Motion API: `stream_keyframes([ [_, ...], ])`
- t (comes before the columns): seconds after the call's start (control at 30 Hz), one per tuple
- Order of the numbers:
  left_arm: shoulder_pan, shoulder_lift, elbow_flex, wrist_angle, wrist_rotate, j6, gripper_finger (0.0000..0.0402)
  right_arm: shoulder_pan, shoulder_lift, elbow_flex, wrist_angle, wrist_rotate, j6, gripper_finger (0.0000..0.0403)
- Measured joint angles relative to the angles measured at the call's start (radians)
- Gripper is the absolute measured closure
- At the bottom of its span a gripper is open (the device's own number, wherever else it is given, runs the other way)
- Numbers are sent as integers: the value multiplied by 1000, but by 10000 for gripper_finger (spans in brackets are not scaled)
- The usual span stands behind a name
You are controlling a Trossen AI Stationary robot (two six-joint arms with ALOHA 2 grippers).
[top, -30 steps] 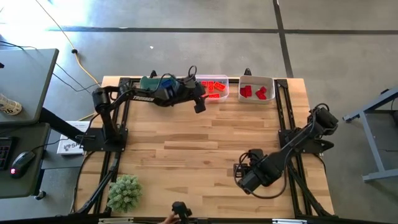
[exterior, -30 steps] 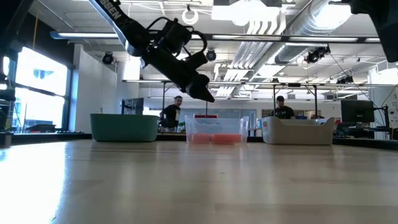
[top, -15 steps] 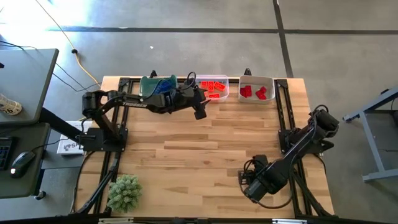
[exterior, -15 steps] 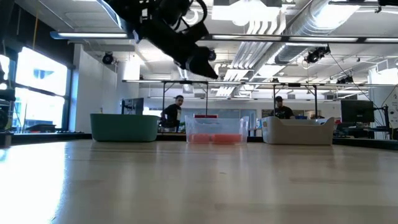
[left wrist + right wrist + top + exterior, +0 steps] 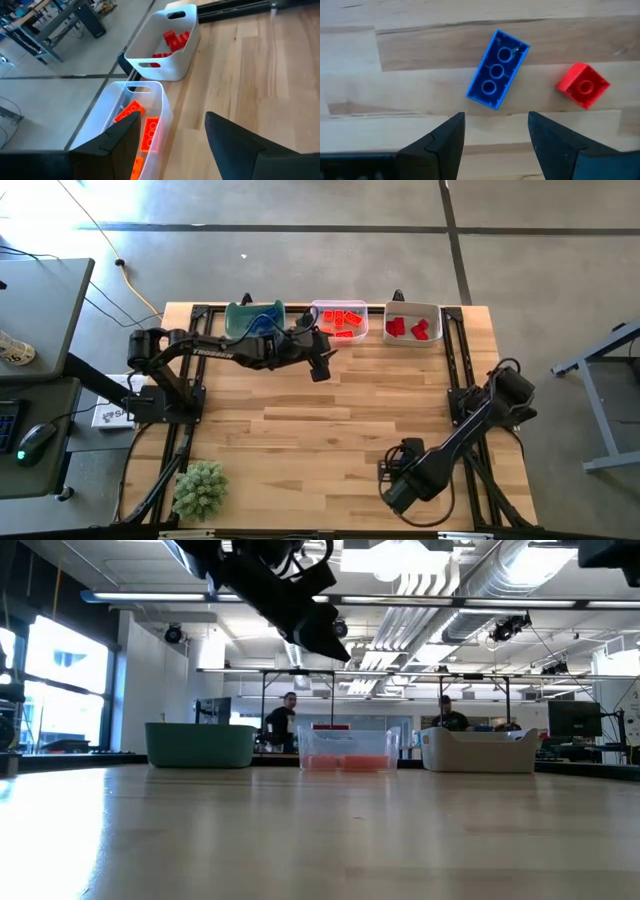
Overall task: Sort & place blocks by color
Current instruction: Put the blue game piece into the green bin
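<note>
My right gripper [image 5: 495, 122] is open and hovers above a blue studded brick [image 5: 497, 70] and a small red brick [image 5: 582, 85], which both lie flat on the wood near the table's near right. In the high view the right gripper [image 5: 397, 483] hides them. My left gripper [image 5: 172, 122] is open and empty, raised just on the near side of the clear bin [image 5: 150, 107] that holds orange blocks [image 5: 150, 134]. The white bin [image 5: 167, 50] beside it holds red blocks [image 5: 172, 41]. In the high view the left gripper [image 5: 320, 367] sits in front of the bins.
Three bins stand in a row along the far edge: green [image 5: 253, 318] with blue pieces, clear [image 5: 340, 320], white [image 5: 412, 323]. A fuzzy green clump [image 5: 200, 488] sits at the near left corner. Bare wood [image 5: 300, 420] spreads across the middle. People stand in the room beyond [image 5: 285, 720].
My left gripper has risen and drawn back from the clear bin toward the near edge, staying open. My right gripper has moved toward the table's near edge.
</note>
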Motion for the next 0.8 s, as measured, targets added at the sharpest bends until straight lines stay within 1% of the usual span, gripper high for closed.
stream_keyframes([
  [0.27, -33, 0, 0, -29, -57, 4, 192, 1, 59, 0, 13, -1, 5, 197],
  [0.53, -55, 1, 0, -46, -121, 23, 192, -8, 72, 0, 18, -2, 9, 197],
  [0.67, -60, 1, 0, -53, -123, 23, 192, -20, 72, 0, 19, 19, 7, 197],
  [0.8, -62, 1, 0, -52, -123, 23, 192, -27, 83, 0, 14, 8, 7, 197],
])
